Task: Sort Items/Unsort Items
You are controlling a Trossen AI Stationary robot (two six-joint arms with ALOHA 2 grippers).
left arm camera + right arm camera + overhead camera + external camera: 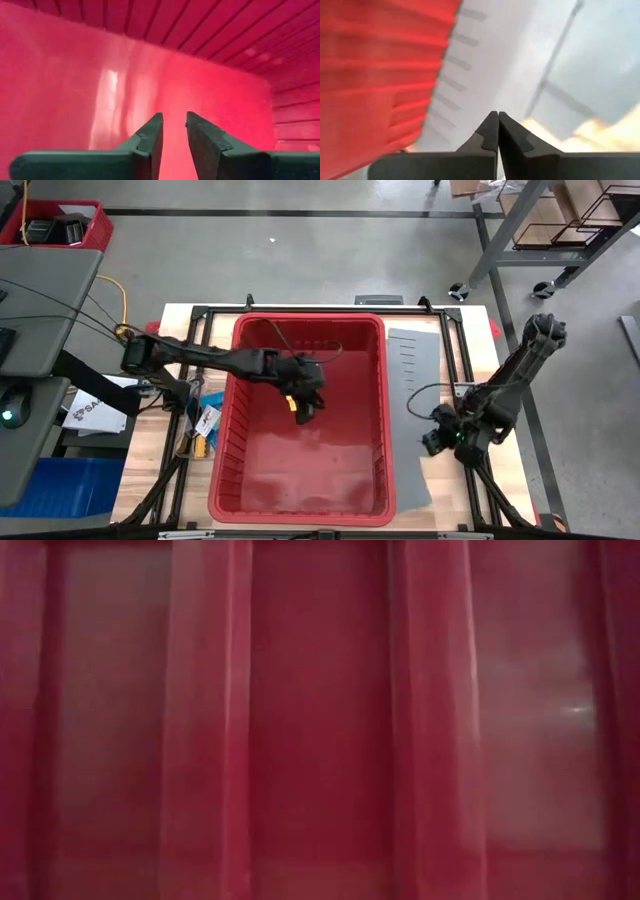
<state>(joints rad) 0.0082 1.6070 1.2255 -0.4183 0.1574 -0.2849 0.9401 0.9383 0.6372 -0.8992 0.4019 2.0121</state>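
Over the middle of the red bin (pixel 375 370), the left hand (pixel 174 131) hangs with its two dark fingers (pixel 150 142) parted by a narrow gap. The left wrist view shows only the bin's glossy red floor through that gap, so nothing sits between them there. From above, a small yellow-orange patch shows at the tip of this hand (pixel 302 406); whether it is one of the items or part of the hand cannot be told. The left arm reaches in over the bin's left wall from the left edge of the wooden surface (pixel 510 470).

Beyond the bin's left wall, a few small items (pixel 205 422) lie on the surface between the black frame rails: an orange piece, a bluish piece and a white-and-orange one, close together. They are too small to tell apart further. The bin floor looks bare apart from reflections.

To the right of the bin, the right hand (pixel 498 131) rests low over the surface beside a grey mat (pixel 412 370), well apart from the left hand. Its fingers are pressed together at the tips with nothing between them. The right wrist view shows the bin's ribbed outer wall on one side and the grey mat beyond the fingertips.

The low view is filled by the bin's translucent red wall (pixel 320 720).
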